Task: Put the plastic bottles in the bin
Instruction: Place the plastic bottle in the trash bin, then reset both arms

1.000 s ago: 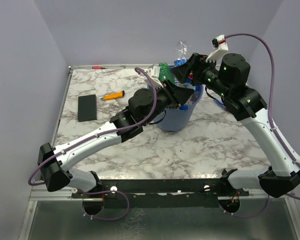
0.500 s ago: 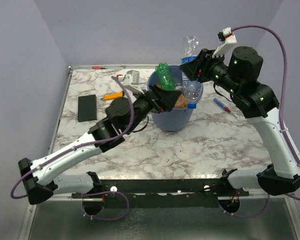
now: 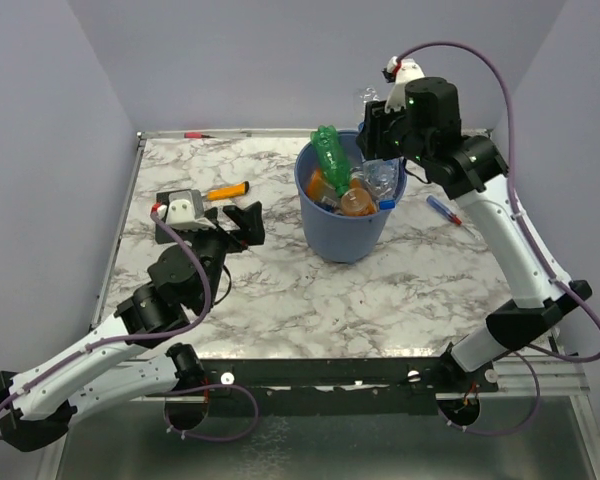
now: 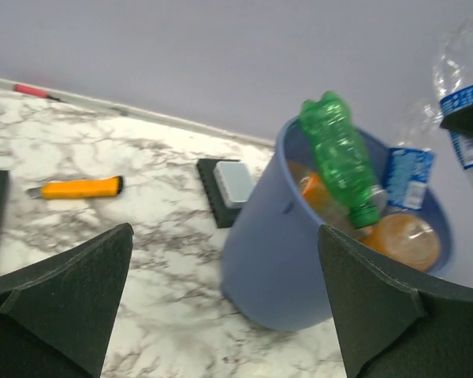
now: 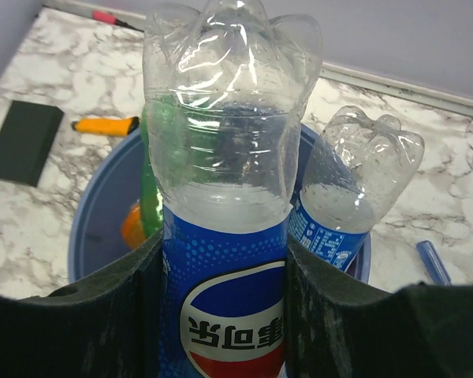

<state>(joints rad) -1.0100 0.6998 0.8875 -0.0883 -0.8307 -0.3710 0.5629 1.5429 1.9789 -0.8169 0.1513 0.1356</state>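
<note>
R gripper (image 5: pixel 225 315) had jaws clamped on the clear bottle (image 5: pixel 229 181), long axis pointing out past the fingers, bin (image 3: pixel 345 235) right under it mid-frame afaict. L gripper (image 3: pixel 242 222) wide open, empty, lower left, farther off.

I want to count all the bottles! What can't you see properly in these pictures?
1. Bottom of the bin, every view: its wall, the green bottle and others hide anything lower.
2. Cap of the held clear bottle, right wrist view: cut off by the bottom edge.
3. That bottle, top view: mostly behind the right gripper.
</note>
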